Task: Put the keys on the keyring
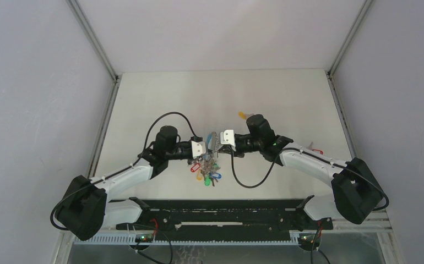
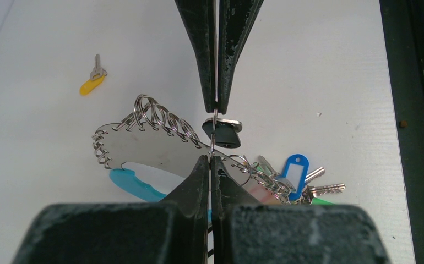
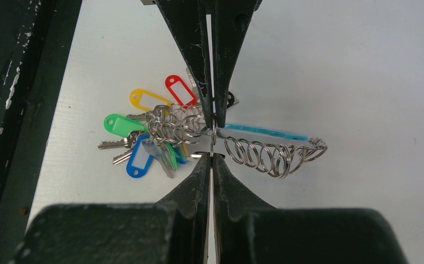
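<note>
You have a white table (image 1: 276,93) with the left arm (image 1: 127,176) and the right arm (image 1: 314,162) both bent inward, so their wrists face each other over its middle. The keyring (image 2: 160,124) sits between them: its loop of coiled metal rings stretches out to one side, and its light-blue band (image 3: 265,132) runs under that loop. Its tag bunch is fanned out towards the near edge, with a green tag (image 3: 119,124), a blue tag (image 2: 295,168), a yellow tag (image 3: 146,99) and a red tag (image 3: 179,89) all legible. The left gripper (image 2: 210,160) has its fingers pressed together on a thin wire ring of the keyring, which shows edge-on. The right gripper (image 3: 212,158) is closed in the same way on that same ring from the opposite side, tip facing tip. Note the black-tagged key (image 2: 222,133) sitting right at the pinched ring, just beside both sets of fingertips; you cannot tell from these views whether it is threaded onto the ring. The yellow-tagged key (image 2: 92,82) lies alone and flat on the table, well apart from the keyring. A small red item (image 1: 315,150) lies beside the right arm, too small to identify.
</note>
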You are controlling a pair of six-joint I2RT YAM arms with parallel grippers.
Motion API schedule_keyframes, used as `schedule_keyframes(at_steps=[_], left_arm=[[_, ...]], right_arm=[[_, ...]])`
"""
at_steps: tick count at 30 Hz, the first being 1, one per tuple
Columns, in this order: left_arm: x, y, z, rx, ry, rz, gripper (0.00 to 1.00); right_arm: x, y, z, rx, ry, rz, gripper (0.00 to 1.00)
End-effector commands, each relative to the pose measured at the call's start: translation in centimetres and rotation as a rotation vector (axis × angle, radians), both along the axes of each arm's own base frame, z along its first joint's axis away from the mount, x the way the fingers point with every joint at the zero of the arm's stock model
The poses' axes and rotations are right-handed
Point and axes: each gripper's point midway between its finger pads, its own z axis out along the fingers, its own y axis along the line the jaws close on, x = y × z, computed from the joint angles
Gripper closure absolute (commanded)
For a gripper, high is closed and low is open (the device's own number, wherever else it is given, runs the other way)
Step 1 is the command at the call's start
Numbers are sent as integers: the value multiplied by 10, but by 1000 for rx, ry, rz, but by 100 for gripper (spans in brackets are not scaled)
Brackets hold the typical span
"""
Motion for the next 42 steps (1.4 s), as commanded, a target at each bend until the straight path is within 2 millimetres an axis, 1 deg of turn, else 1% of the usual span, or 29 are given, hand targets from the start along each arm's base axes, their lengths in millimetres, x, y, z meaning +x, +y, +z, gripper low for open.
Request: schedule_keyframes(at_steps=[1, 12, 24, 42], left_arm=[[5, -8, 23, -50, -59, -18, 100], [4, -8, 23, -51, -57, -20, 100], [5, -8, 22, -49, -54, -16, 100], [6, -9, 23, -51, -56, -19, 100]], right_arm=[[1, 9, 14, 28, -20, 24, 100], [4, 9, 12, 24, -16, 8, 100], [4, 5, 23, 53, -43, -10, 100], [7, 8, 14, 34, -16, -8, 100]])
